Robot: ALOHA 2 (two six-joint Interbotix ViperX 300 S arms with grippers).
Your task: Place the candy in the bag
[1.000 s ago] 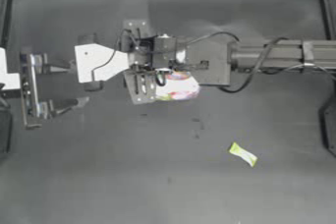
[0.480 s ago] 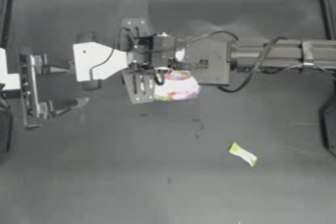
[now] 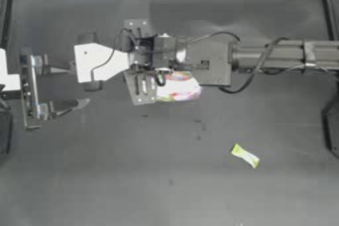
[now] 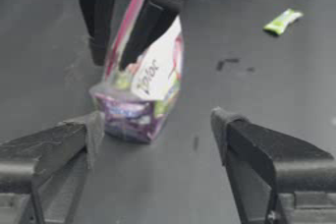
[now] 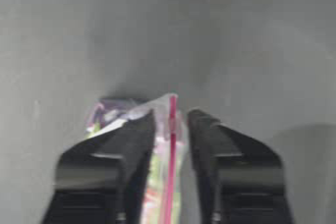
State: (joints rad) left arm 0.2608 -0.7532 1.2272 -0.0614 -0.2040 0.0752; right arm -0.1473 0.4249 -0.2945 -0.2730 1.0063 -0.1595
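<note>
Top view: nothing has shifted over the last second; right gripper's open jaws still straddle the bag's edge left of table centre, so filling has not begun. Candy [image 3: 245,155] lies well apart, toward the lower right.

Left wrist view: left gripper [image 4: 154,142], jaws wide, faces the standing bag [image 4: 141,95] without touching it. Candy [image 4: 282,20] beyond.

Right wrist view: jaws narrow, either side of the pink strip [image 5: 172,120], not closed on it. Candy: flat, yellow-green, whitish middle.
</note>
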